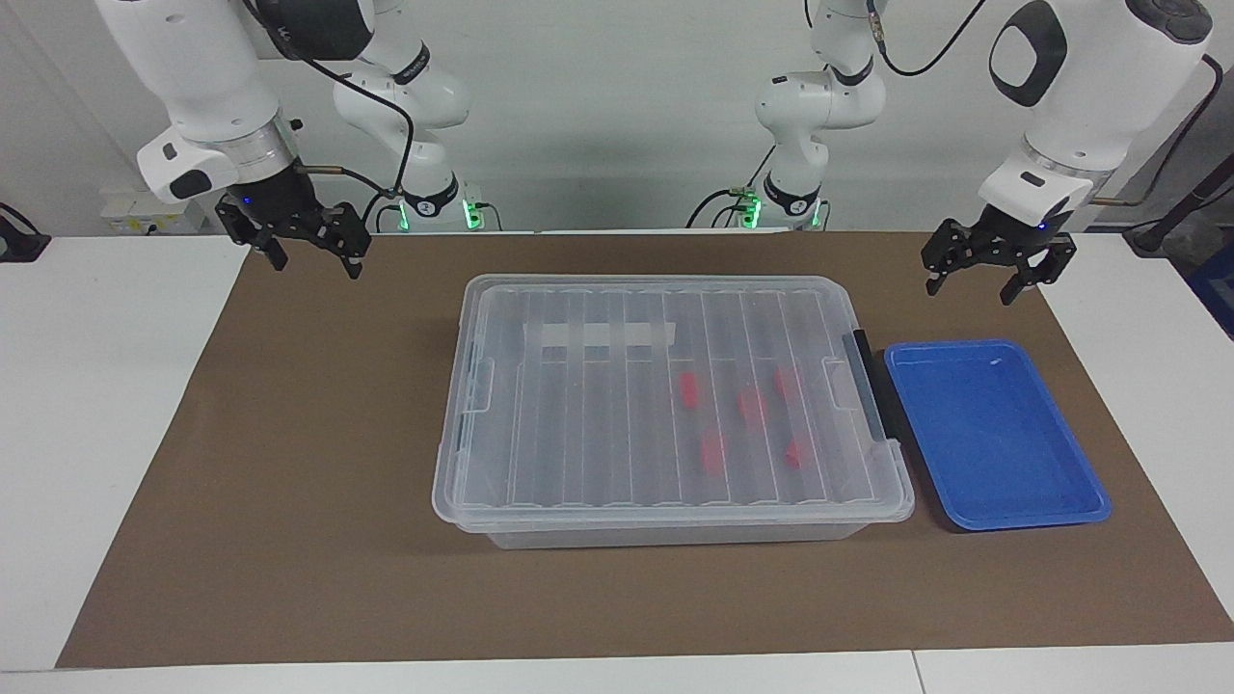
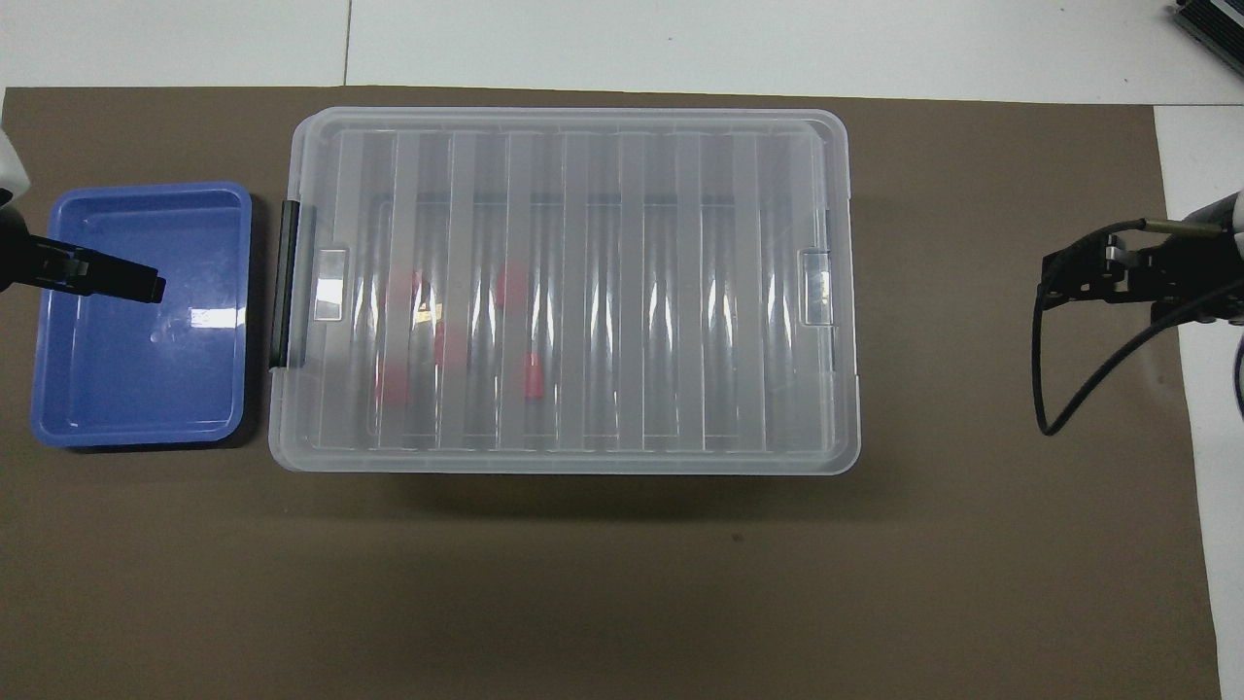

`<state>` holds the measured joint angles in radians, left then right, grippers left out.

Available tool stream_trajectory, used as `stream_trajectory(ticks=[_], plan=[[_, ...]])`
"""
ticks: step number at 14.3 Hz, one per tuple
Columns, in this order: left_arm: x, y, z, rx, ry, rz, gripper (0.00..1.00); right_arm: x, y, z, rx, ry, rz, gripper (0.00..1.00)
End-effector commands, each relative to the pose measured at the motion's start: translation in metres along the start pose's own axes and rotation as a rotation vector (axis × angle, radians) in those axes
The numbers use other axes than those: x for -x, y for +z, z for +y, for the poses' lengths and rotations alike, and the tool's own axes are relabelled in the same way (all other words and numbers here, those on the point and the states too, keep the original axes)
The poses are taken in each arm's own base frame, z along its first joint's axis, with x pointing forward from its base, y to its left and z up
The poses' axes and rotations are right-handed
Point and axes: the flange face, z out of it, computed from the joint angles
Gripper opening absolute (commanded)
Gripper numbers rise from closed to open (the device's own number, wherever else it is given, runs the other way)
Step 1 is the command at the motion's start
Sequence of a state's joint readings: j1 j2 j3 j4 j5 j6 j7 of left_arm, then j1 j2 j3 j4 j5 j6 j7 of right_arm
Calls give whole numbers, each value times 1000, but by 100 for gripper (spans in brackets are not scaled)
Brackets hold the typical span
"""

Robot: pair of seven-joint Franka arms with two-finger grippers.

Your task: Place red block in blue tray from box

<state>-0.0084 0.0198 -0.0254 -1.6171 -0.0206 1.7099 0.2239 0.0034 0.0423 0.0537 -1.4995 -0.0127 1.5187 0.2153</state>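
You see the lidded box holding red blocks, the blue tray at its three o'clock. Both the left gripper and the right gripper hang spread open, empty.

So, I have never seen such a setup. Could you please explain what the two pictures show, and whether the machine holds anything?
Two white robot arms stand at a table. One picture faces them; the other looks down from above. On the brown mat lies a clear box with its lid on and red blocks inside. The blue tray beside it, toward the left arm's end, is empty. The left gripper hangs over the mat by the tray, the right gripper over the mat's other end. Both are open and hold nothing.
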Motion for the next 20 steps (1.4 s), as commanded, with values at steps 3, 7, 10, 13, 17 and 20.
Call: stream_trajectory(ticks=[3, 7, 10, 13, 17, 20], plan=[[5, -2, -2, 14, 0, -5, 100, 7, -4, 5, 14, -22, -5, 100], [5, -2, -2, 14, 0, -5, 100, 8, -2, 23, -9, 16, -19, 100], [5, -2, -2, 14, 0, -5, 100, 5, 15, 10, -12, 5, 1, 95], [5, -2, -2, 14, 0, -5, 100, -3, 26, -20, -25, -7, 51, 95], [5, -2, -2, 14, 0, -5, 100, -15, 65, -72, -41, 5, 78, 92], [5, -2, -2, 14, 0, -5, 100, -19, 101, -104, -51, -41, 93, 90]])
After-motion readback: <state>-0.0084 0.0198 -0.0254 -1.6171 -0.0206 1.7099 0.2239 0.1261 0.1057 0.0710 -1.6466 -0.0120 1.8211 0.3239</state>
